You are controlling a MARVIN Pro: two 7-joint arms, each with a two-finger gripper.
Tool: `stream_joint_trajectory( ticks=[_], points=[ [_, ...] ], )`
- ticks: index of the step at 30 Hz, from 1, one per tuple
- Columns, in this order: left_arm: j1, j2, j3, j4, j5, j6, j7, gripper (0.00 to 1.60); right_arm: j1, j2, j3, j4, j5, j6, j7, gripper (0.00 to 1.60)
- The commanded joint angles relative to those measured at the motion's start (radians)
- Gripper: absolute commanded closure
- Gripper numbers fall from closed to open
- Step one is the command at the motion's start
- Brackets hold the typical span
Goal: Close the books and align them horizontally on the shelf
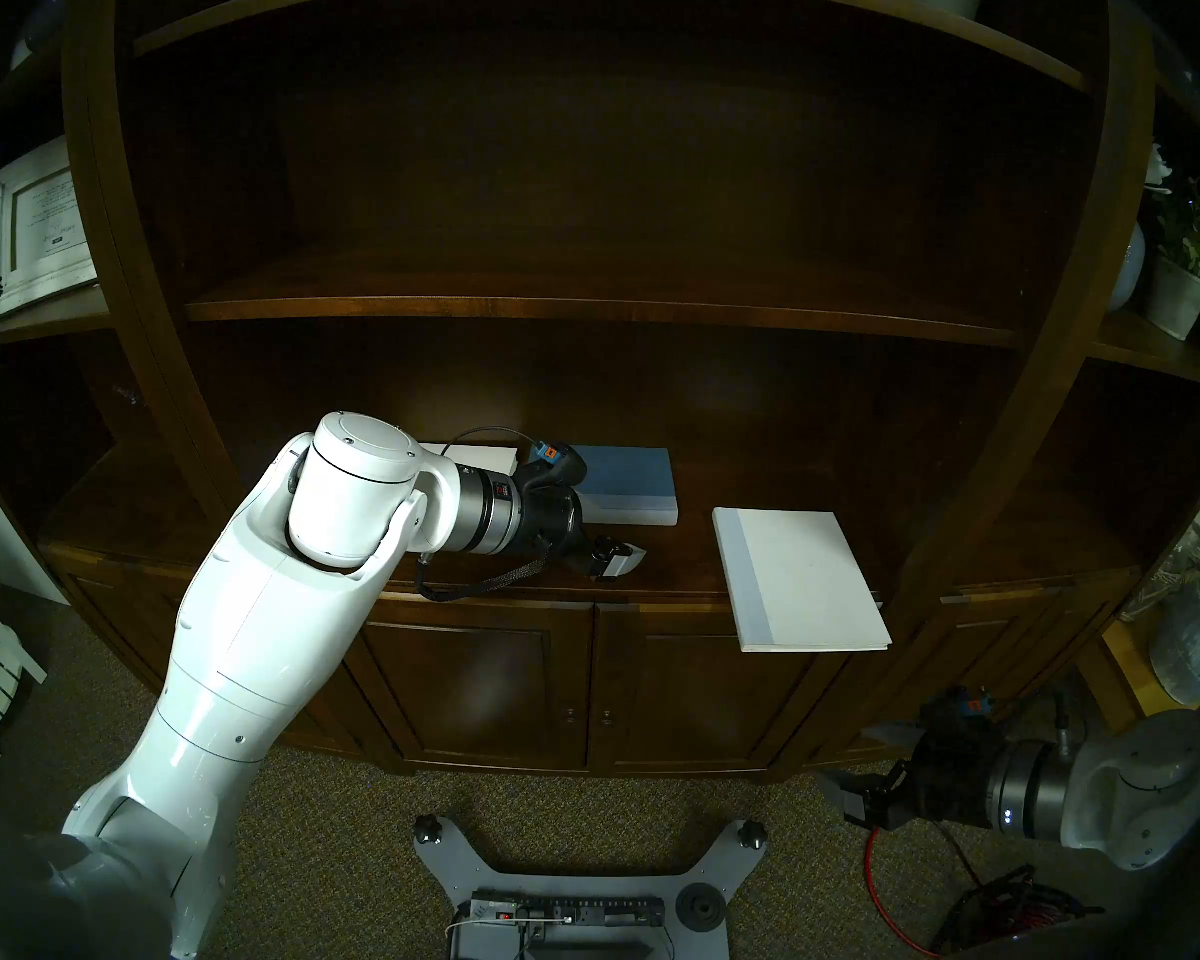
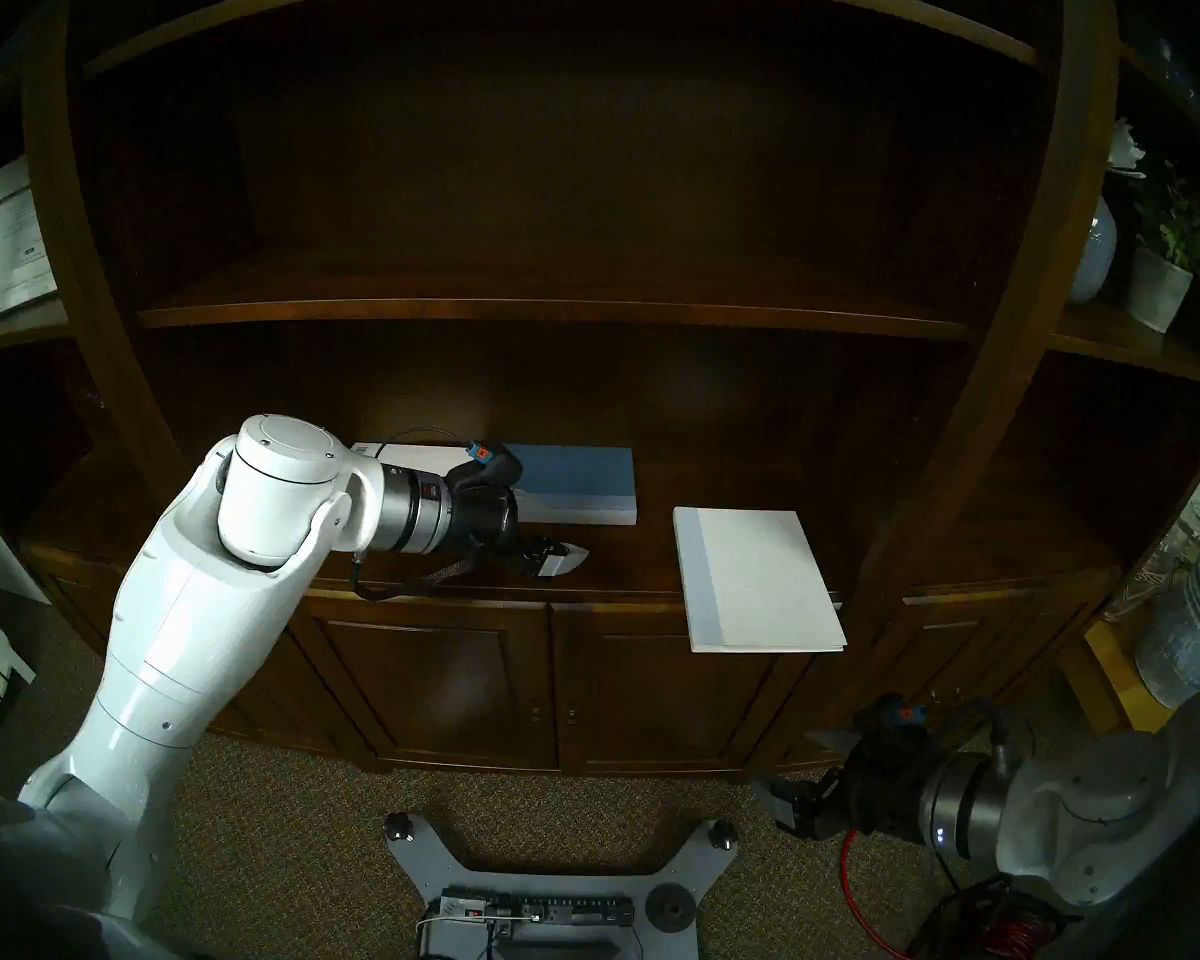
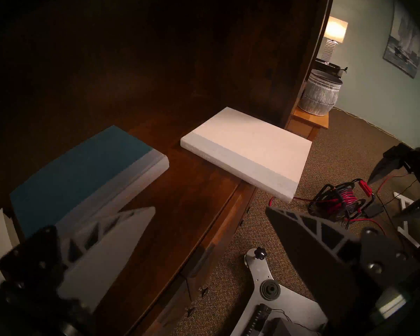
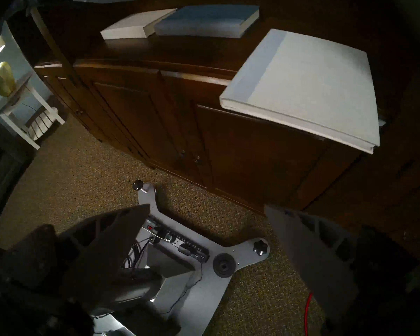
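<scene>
In the lower right of the head view the right pincer (image 1: 860, 792) hangs low over the carpet (image 1: 320, 820), its fingers spread and empty. Above it, in the right centre, the white book with the grey-blue spine strip (image 1: 794, 577) lies closed, its near end overhanging the shelf (image 1: 694, 543). At mid frame the left pincer (image 3: 209, 233) is released, empty, over the shelf's front edge. Behind it lie the blue book (image 1: 628, 484) and, further left, the white barcode book (image 2: 410, 456), both closed.

Mostly hidden behind left arm (image 1: 292, 591): white barcode book (image 1: 476, 457). Partly hidden behind cabinet upright: framed picture (image 1: 33, 228). Illegible: spine lettering on white book (image 3: 247, 150).
</scene>
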Motion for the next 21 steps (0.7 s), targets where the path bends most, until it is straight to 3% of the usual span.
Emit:
stream_joint_trajectory(
  ticks=[1,2,3,9,13,21],
  points=[
    [-0.034,-0.004,-0.005,-0.015,0.001,-0.009,-0.002,0.00,0.044,0.031,0.130,-0.003,0.100,0.147,-0.092,0.00],
    [-0.034,-0.004,-0.005,-0.015,0.001,-0.009,-0.002,0.00,0.045,0.029,0.116,-0.003,0.109,0.103,-0.093,0.00],
    [-0.034,-0.004,-0.005,-0.015,0.001,-0.010,-0.003,0.00,0.041,0.039,0.162,-0.003,0.133,0.168,-0.120,0.00],
    [-0.034,-0.005,-0.006,-0.015,0.001,-0.010,-0.004,0.00,0.035,0.092,0.247,-0.003,0.228,0.256,-0.169,0.00],
    [-0.035,-0.004,-0.005,-0.014,0.002,-0.011,-0.005,0.00,0.034,0.138,0.322,0.014,0.290,0.365,-0.199,0.00],
    [-0.036,-0.004,-0.005,-0.013,0.003,-0.011,-0.007,0.00,-0.002,0.228,0.431,0.071,0.389,0.503,-0.248,0.00]
  ],
)
